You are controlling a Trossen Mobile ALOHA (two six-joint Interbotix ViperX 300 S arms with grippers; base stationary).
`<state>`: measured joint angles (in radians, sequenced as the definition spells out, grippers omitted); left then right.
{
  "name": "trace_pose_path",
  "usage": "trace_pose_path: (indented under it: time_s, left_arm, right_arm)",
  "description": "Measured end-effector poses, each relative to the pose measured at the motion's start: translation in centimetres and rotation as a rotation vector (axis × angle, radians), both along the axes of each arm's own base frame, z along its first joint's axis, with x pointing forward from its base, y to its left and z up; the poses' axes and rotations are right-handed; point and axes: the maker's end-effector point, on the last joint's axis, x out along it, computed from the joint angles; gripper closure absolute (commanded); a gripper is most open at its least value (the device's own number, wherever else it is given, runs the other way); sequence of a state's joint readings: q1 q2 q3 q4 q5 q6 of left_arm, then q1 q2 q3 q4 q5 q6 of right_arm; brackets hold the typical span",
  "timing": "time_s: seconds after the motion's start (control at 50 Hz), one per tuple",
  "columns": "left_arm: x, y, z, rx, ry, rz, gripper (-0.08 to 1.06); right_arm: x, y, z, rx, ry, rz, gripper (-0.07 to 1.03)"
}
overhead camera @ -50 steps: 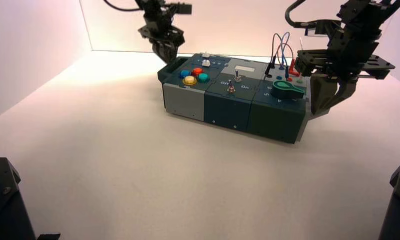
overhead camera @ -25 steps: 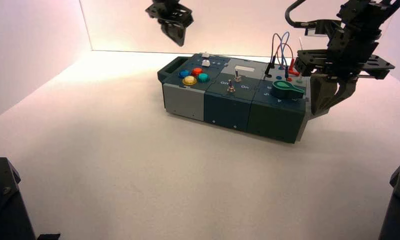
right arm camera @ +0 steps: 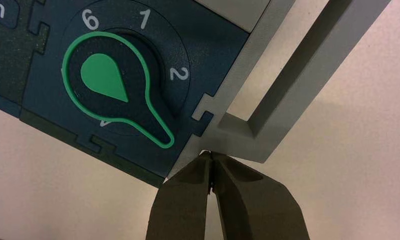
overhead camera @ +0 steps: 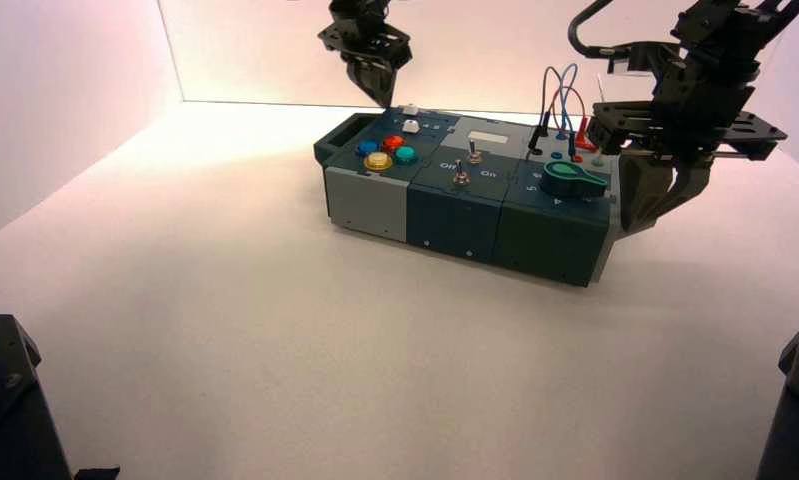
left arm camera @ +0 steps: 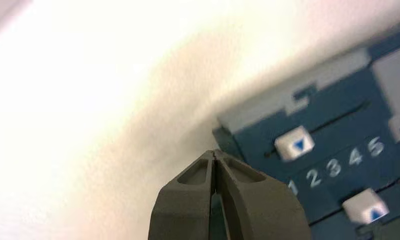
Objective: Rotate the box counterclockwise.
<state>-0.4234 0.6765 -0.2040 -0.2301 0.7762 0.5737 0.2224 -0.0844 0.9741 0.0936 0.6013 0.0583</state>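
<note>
The long dark teal and grey box (overhead camera: 455, 215) lies aslant on the white table. It carries four coloured buttons (overhead camera: 385, 152), toggle switches (overhead camera: 462, 175), a green knob (overhead camera: 573, 180) and looping wires (overhead camera: 563, 100). My left gripper (overhead camera: 380, 98) is shut and hovers just above the box's far left corner, near the white sliders (left arm camera: 294, 145). Its tips (left arm camera: 214, 152) hold nothing. My right gripper (overhead camera: 647, 218) is shut at the box's right end. Its tips (right arm camera: 211, 154) are against the corner of the grey end handle (right arm camera: 283, 95), beside the green knob (right arm camera: 110, 82).
White walls close the back (overhead camera: 455, 50) and the left side (overhead camera: 65, 90). Dark arm bases stand at the near left corner (overhead camera: 5, 400) and near right corner (overhead camera: 795, 400). Bare table (overhead camera: 275, 330) stretches in front of the box.
My left gripper rose from beside the box's left end handle, moved right and came down over the far left corner. The right arm and the box have not moved.
</note>
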Motion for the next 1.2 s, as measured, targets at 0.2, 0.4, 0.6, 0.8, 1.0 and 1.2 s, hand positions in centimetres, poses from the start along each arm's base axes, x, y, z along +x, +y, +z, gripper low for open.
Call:
trace_pose_path:
  time_s: [0.2,0.4,0.6,0.8,1.0,1.2]
  left_arm:
    - [-0.6,0.6,-0.8,0.008,0.017,0.008,1.01]
    - [-1.4,1.4,-0.8,0.020,0.032,0.012,1.01]
    - [-2.2,2.5,-0.4,0.026,0.044,0.024,1.01]
    - [-3.3,4.0,-0.3,0.035,0.059,0.043,1.01]
    - [-4.1,5.4,0.1,0.037,0.062,0.066,1.01]
    - [-5.2,7.0,0.3,0.042,0.068,0.091,1.01]
  right_arm:
    - [0.5,0.0,0.1,-0.003,-0.005,0.003,0.98]
    - [1.2,-0.1,0.1,-0.013,-0.014,0.014,0.98]
    - [2.0,-0.1,0.3,-0.021,-0.027,0.029,0.98]
    - [3.0,0.3,0.5,-0.021,-0.051,0.047,0.98]
    - [3.8,0.7,0.3,-0.018,-0.079,0.060,0.99]
    - [4.7,1.1,0.2,-0.017,-0.110,0.079,0.98]
